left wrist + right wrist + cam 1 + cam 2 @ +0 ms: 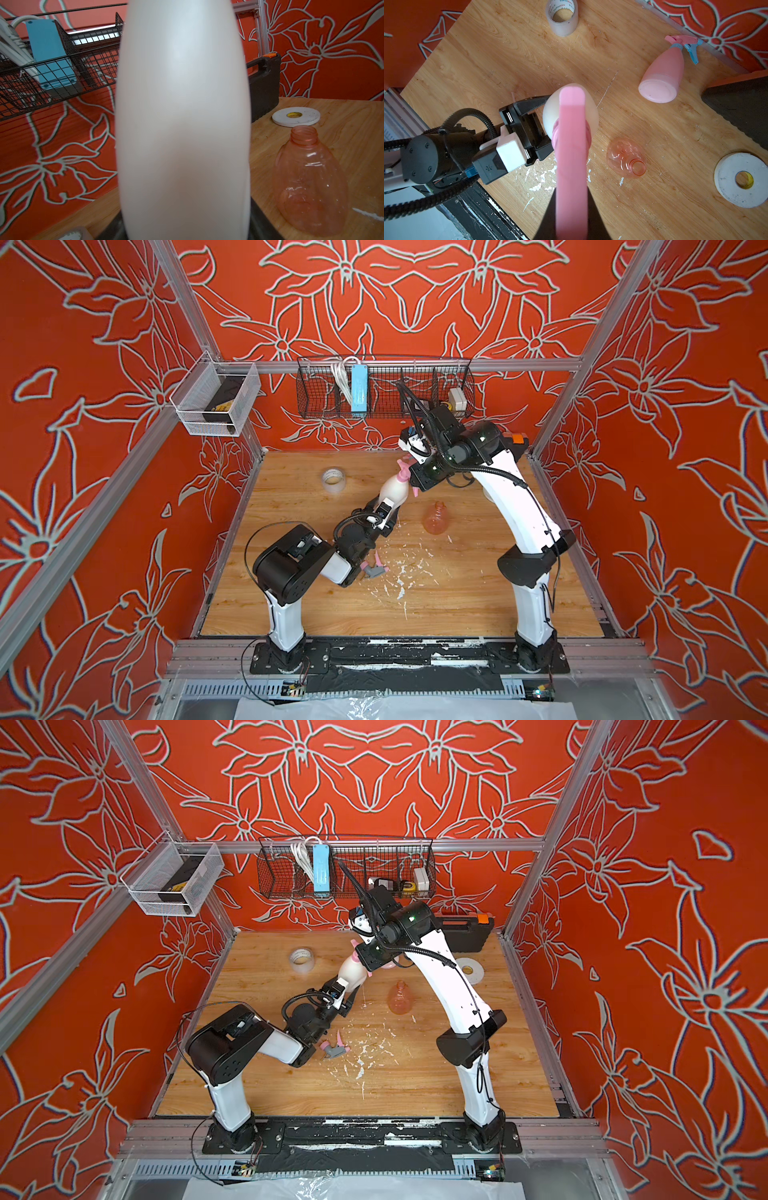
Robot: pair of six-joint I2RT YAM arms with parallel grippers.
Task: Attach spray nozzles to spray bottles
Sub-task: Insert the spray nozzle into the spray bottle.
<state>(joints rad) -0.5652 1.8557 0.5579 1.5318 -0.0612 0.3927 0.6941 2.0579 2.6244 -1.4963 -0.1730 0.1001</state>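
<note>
Left gripper (387,512) clamps cream bottle (182,124); right gripper (572,216) pinches pink nozzle (572,145) atop it.

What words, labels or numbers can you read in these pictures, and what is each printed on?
"YuPinBOPP": repeated inside the core of the clear tape roll.
Yellow label on the black box in the mesh basket: too small to read.
Nothing else is legible.
</note>
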